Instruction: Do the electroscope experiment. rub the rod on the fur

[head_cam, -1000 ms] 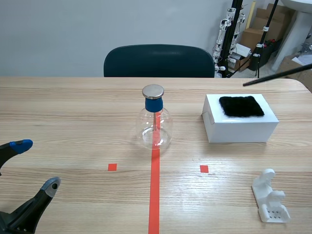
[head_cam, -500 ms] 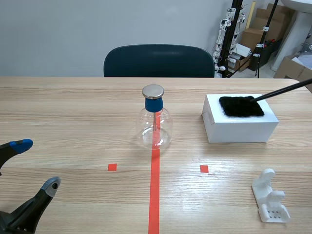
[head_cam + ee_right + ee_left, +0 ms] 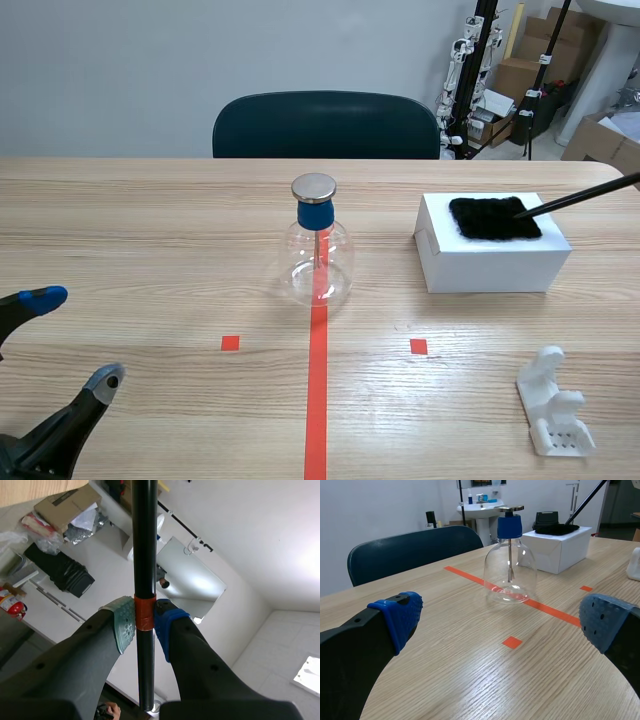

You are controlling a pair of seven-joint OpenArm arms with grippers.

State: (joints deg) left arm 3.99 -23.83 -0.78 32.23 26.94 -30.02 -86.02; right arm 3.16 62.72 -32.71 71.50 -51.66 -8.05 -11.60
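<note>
Right pincer (image 3: 145,622) was clamped on the rod (image 3: 585,195), its tip seemingly touching the fur (image 3: 490,218) atop the white box (image 3: 490,268), at 2 o'clock from the electroscope (image 3: 318,250); I judged rubbing barely underway and the electroscope test undone, while my left pincer (image 3: 502,620) stood apart, holding nothing.

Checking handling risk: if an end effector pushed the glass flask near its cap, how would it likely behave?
The flask looks like clear glass, so probably fragile. Its metal cap sits high; a top push may tip it.
</note>
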